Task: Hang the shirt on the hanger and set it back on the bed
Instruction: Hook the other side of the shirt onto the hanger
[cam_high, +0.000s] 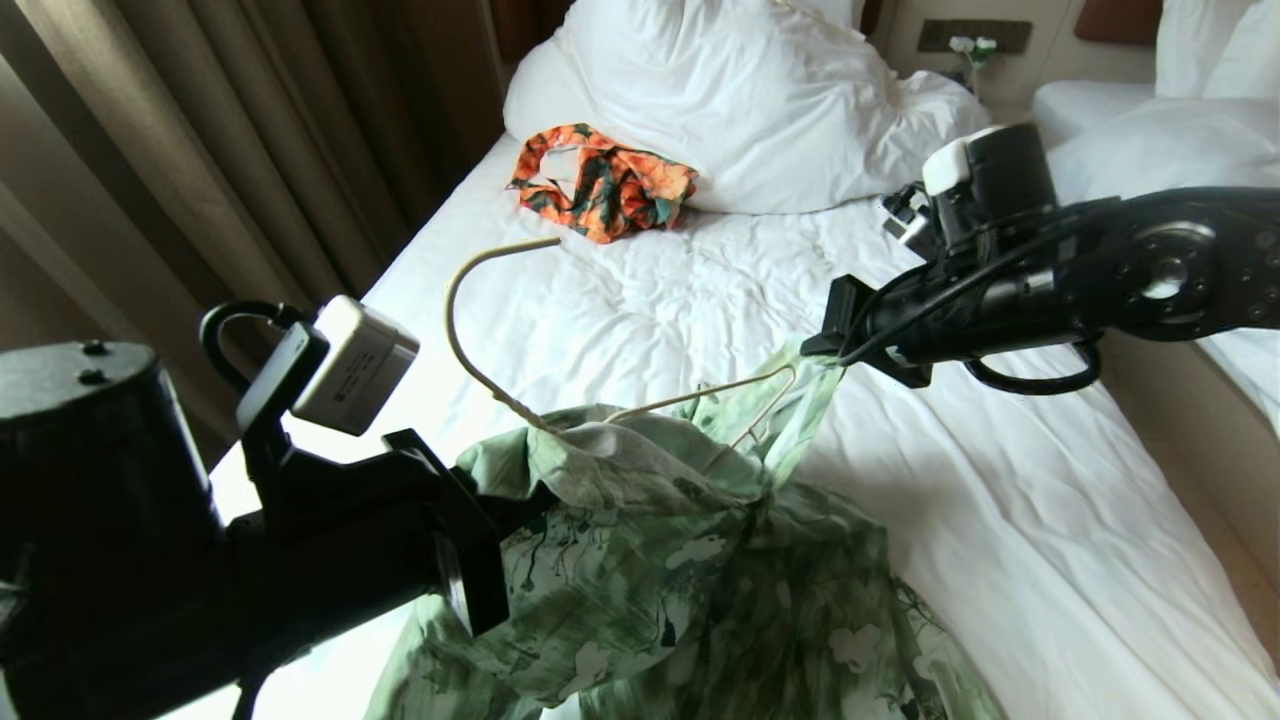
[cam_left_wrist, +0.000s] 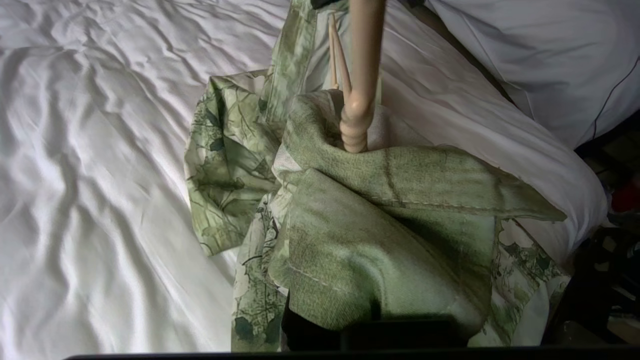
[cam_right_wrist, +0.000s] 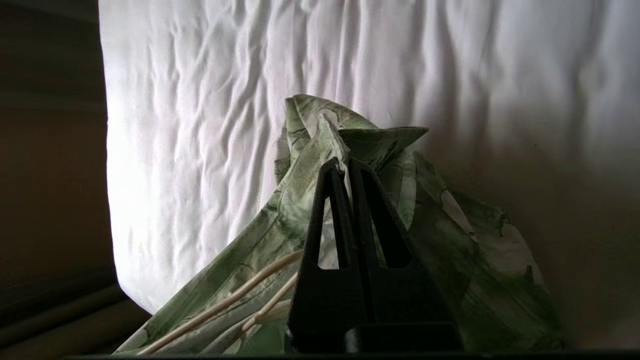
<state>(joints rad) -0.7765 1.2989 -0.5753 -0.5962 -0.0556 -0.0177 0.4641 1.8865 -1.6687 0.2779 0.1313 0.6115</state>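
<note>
Green-and-white floral shirt (cam_high: 680, 560) hangs bunched over the bed's (cam_high: 1000, 520) near edge, partly draped on the cream hanger (cam_high: 480, 330), whose hook rises above the collar. Left gripper (cam_high: 520, 505) is clamped on shirt fabric by the collar. Right gripper (cam_right_wrist: 347, 167), jaws closed, pinches a shirt edge beside the hanger's arm.

Single bed (cam_high: 640, 330) with wrinkled white sheet, running away toward a brown headboard. Bulky white duvet and pillow (cam_high: 760, 100) heaped at the far end. Crumpled orange-and-dark-green floral garment (cam_high: 600, 182) lying on the sheet just against the duvet's near edge. Streaky green-and-white flowered shirt (cam_high: 680, 590) partly draped over the near end.
</note>
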